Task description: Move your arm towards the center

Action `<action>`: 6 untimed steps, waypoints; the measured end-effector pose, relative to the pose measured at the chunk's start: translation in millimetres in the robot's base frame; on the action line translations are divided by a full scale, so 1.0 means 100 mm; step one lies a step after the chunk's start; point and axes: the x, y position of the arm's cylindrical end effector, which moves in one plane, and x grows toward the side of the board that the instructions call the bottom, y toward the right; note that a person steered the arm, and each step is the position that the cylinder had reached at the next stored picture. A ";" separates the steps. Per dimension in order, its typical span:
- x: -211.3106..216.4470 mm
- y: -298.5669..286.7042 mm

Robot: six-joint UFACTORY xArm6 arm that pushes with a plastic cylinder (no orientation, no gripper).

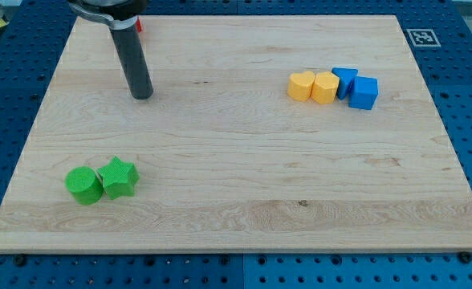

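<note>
My tip (142, 95) rests on the wooden board (236, 185) in the upper left part of the view. The dark rod rises from it toward the view's top. A green round block (83, 186) and a green star block (119, 177) sit side by side at the lower left, well below my tip. At the upper right, a yellow heart block (301, 85), a second yellow block (326, 87), a blue block (345, 80) and a blue cube (364, 92) form a touching row. A bit of a red block (139, 25) shows behind the rod at the view's top.
The board lies on a blue perforated table (469, 96). A black-and-white marker tag (421, 37) sits at the board's upper right corner.
</note>
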 end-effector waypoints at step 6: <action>-0.68 2.32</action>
